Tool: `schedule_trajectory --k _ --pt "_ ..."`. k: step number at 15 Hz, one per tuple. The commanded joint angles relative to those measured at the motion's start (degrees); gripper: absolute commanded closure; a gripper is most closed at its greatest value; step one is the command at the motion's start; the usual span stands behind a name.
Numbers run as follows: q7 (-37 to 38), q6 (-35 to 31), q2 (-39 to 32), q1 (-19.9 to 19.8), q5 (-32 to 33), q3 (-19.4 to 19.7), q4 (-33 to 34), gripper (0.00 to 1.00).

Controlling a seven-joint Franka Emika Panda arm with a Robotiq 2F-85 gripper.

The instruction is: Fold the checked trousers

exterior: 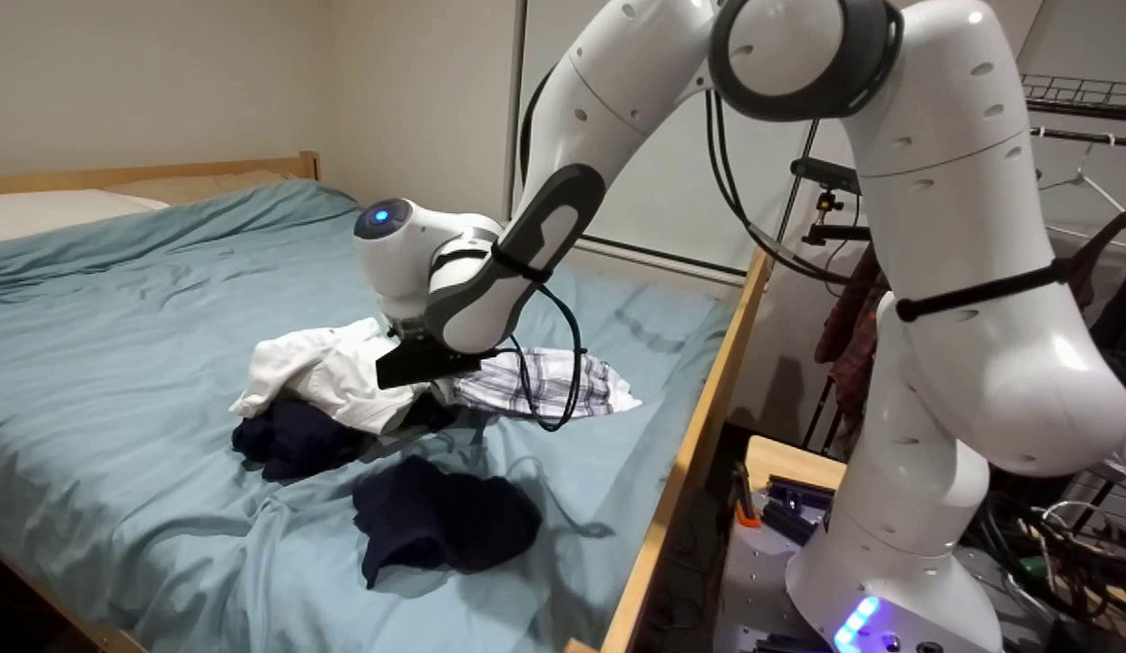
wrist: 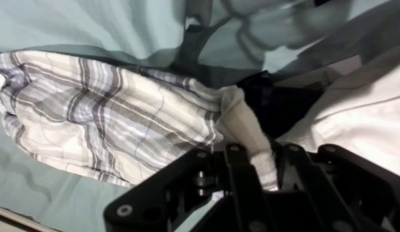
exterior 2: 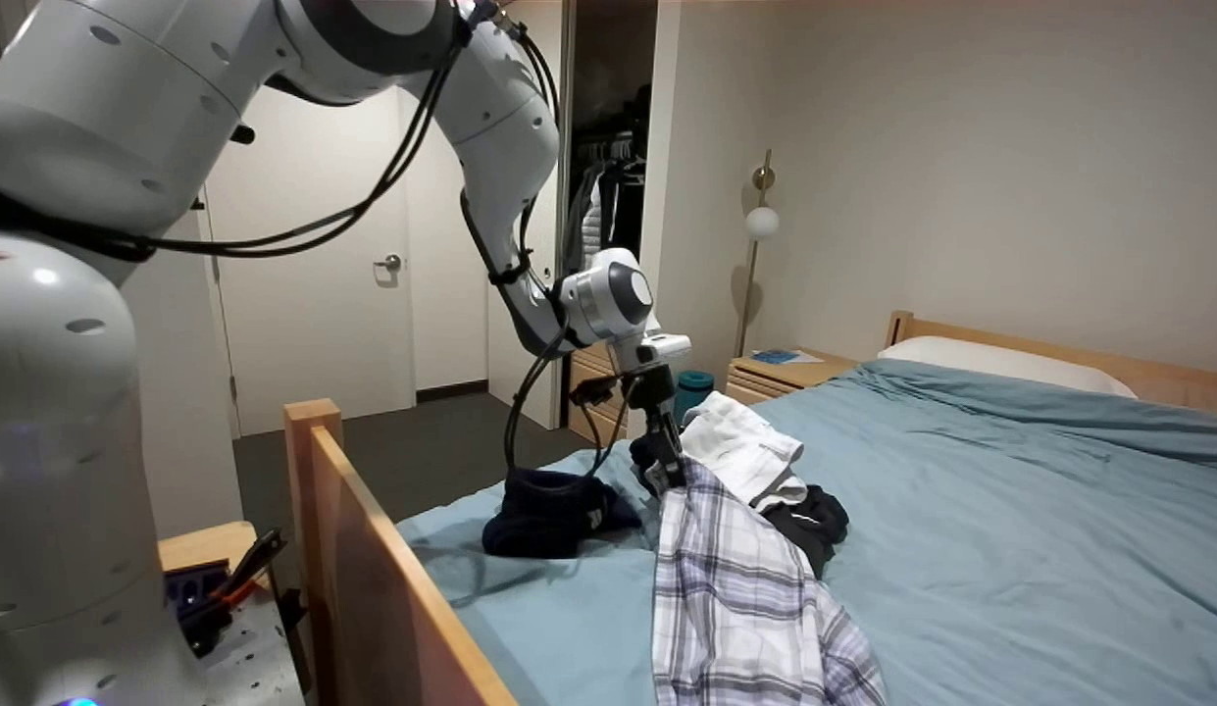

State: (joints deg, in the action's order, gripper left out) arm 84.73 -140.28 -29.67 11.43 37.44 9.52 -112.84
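Note:
The checked trousers (exterior 2: 740, 588) lie on the bed, a long rumpled strip of white fabric with dark grey-blue lines. One end runs up to my gripper (exterior 2: 672, 476), which is shut on it. In the wrist view a pale fold of the trousers (wrist: 122, 119) passes between the black fingers (wrist: 235, 158) of my gripper (wrist: 259, 154). To the left of that fold the fabric spreads out wide. Part of the trousers (exterior: 544, 381) shows behind the hanging cables in an exterior view, where the wrist hides the fingertips.
A white garment (exterior: 336, 372) lies right beside the gripped end, over a dark navy garment (exterior: 295, 440). Another navy garment (exterior: 445, 517) sits apart on the blue sheet (exterior 2: 1010, 549). The wooden bed rail (exterior 2: 402, 569) stands between the robot base and the mattress.

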Motion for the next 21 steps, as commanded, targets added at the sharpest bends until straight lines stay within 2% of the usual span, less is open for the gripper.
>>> schedule_trajectory --k 1,5,8,11,13,16,18,21 --pt "-4.3 -9.7 5.1 -4.1 -4.4 -2.5 -8.2 0.97" --pt "-10.0 -12.7 7.5 -9.8 -17.4 -1.3 -18.5 0.97" --pt "-19.6 -14.1 9.5 -16.8 -29.1 -1.5 -24.1 0.97" --pt "-30.5 -12.7 13.5 -23.1 -39.2 -0.3 -26.7 0.97" --pt "-35.2 -9.9 16.7 -25.0 -42.9 2.2 -26.4 0.97" --pt "-37.3 -5.5 20.5 -25.3 -41.9 6.6 -24.1 0.97" --pt "-38.3 -3.0 21.7 -26.2 -42.9 8.1 -22.3 0.97" --pt "-42.5 -1.6 21.1 -28.9 -50.2 9.0 -22.6 0.97"
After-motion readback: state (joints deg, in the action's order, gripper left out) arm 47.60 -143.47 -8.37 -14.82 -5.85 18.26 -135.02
